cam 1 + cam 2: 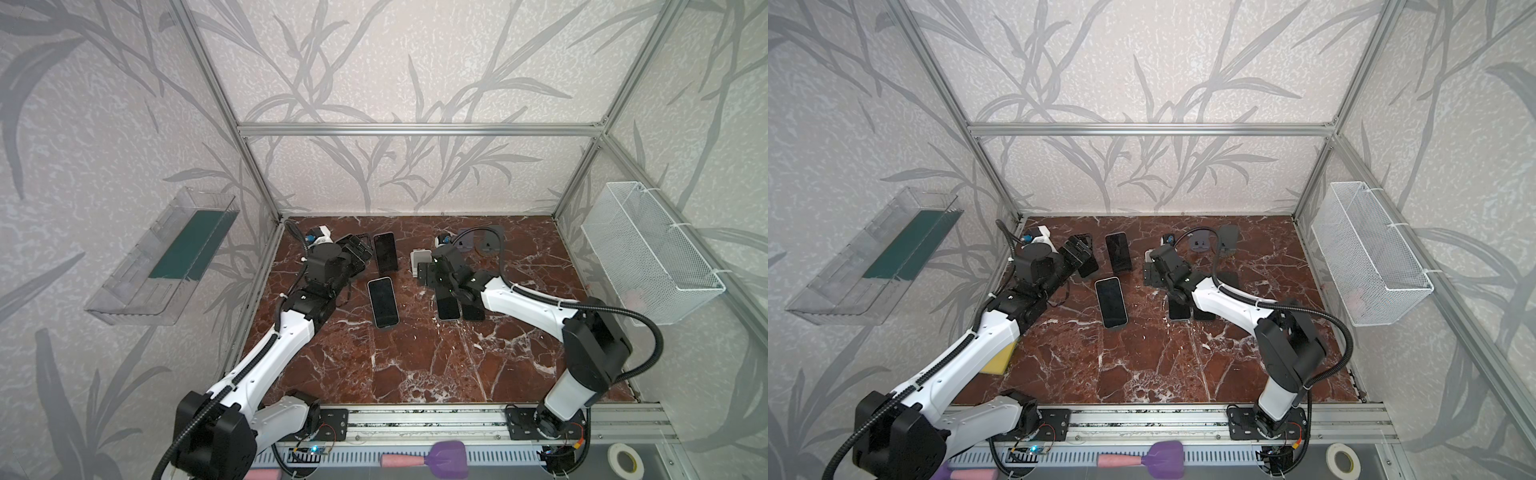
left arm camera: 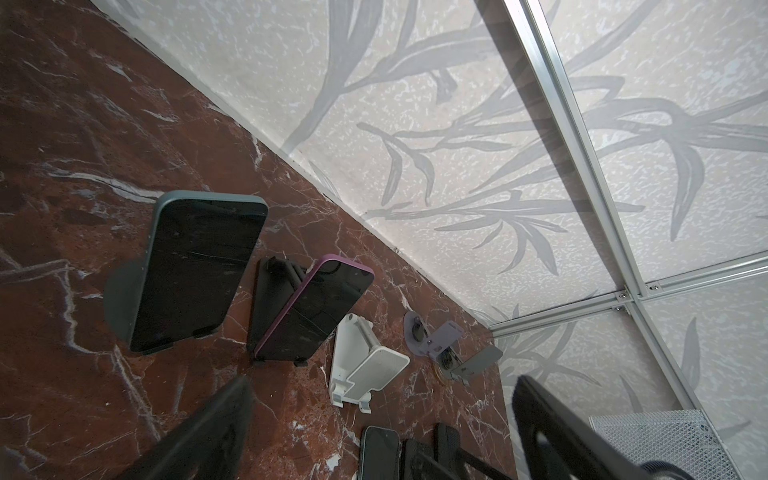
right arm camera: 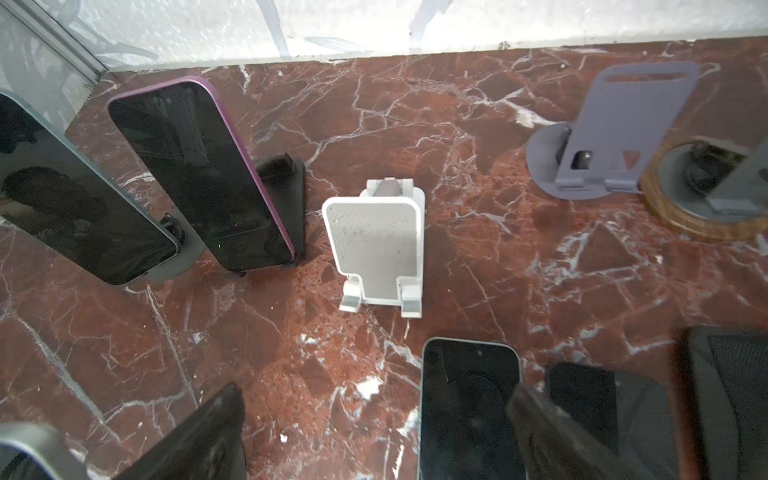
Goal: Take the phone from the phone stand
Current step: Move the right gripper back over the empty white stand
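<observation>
Red marble covered the table (image 1: 415, 365), where the white stand (image 3: 376, 245), the lavender stand (image 3: 623, 133) and the wood-based stand (image 3: 706, 199) all stood empty, and a pale-edged phone (image 3: 469, 399) lay flat near the white one with dark phones (image 3: 582, 395) beside it. Both the right fingers (image 3: 199, 436) and the left fingers (image 2: 208, 432) were spread wide and gripped nothing, the right pair hanging over the flat phone. By my reading most removals were done, while the purple-edged phone (image 3: 199, 178) leaned on the black stand (image 3: 291, 178) and the teal-edged phone (image 3: 75, 199) on the grey stand (image 2: 118, 299), not yet lifted.
</observation>
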You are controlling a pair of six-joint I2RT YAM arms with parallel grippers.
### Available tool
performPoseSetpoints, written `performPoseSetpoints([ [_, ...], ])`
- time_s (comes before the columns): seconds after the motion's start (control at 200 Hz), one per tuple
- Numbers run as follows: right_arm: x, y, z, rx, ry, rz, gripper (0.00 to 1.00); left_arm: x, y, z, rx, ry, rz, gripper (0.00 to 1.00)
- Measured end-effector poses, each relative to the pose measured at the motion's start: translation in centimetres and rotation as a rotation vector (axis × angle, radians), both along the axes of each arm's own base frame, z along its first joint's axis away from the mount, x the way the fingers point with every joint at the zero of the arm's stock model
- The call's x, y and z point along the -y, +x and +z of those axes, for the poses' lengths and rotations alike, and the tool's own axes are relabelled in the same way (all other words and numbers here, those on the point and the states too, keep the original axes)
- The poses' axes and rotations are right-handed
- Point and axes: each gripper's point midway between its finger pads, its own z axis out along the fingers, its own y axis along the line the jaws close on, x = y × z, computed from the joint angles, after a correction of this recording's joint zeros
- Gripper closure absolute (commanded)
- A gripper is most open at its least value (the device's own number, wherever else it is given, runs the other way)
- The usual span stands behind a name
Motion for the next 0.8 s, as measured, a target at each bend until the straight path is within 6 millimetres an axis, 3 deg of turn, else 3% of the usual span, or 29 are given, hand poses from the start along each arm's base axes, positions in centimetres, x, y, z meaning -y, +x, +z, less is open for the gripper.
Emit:
performPoseSetpoints([
  [0.14,-1.7,2.4,-1.5,-0.003,-0.026,-0.013,0.01,-0.1,0.0,0.0,-0.002,-0.012,0.001,0.04],
  [0.435,-2.9,6.3,-3.3,0.009,-0.115,-0.07,0.01,0.1,0.0,0.0,-0.004,-0.021,-0.004,0.04],
  [0.615,-2.3,6.9,-4.7,-0.003,-0.156,-0.112,0.0,0.2,0.0,0.0,-0.005,-0.023,-0.01,0.04],
  [0.8,-1.8,7.0,-5.9,-0.019,-0.174,-0.126,0.1,0.3,-0.1,0.0,-0.005,-0.026,-0.017,0.05],
])
